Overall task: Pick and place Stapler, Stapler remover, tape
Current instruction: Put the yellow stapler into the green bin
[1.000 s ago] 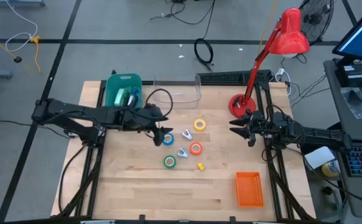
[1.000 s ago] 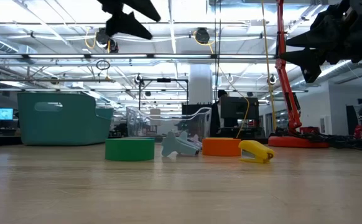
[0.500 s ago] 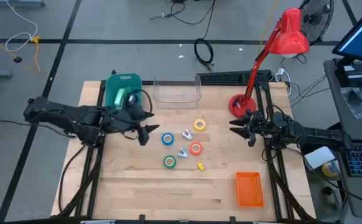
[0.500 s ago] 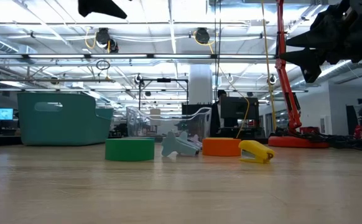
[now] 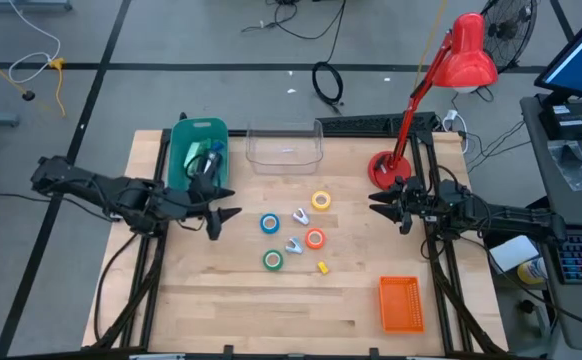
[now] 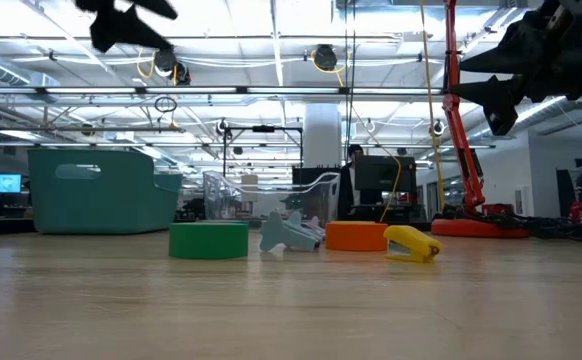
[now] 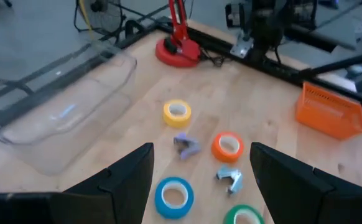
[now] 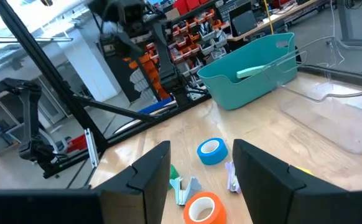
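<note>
Both my claws up off the wooden table [image 5: 221, 300], all four tape rolls lying loose mid-table.

I see pale wood planks, with a red desk lamp [image 5: 441, 85] at the far right corner, a teal bin [image 5: 197, 150] far left, a clear tray [image 5: 285, 146] beside it and an orange basket [image 5: 401, 303] near the front right; behind the table is an open workshop with ceiling lights. The near half of the board is bare wood, the widest free stretch. The blue tape [image 5: 269, 223], yellow tape [image 5: 321, 201], orange tape [image 5: 314, 239] and green tape [image 5: 273, 260] ring two small grey staple removers [image 5: 296, 230], with a small yellow stapler [image 5: 322, 267] just beside the orange roll. My left gripper [image 5: 217, 217] hangs left of the blue roll, fingers spread, holding nothing. My right gripper [image 5: 383, 203] waits at the right edge, parted and empty.
</note>
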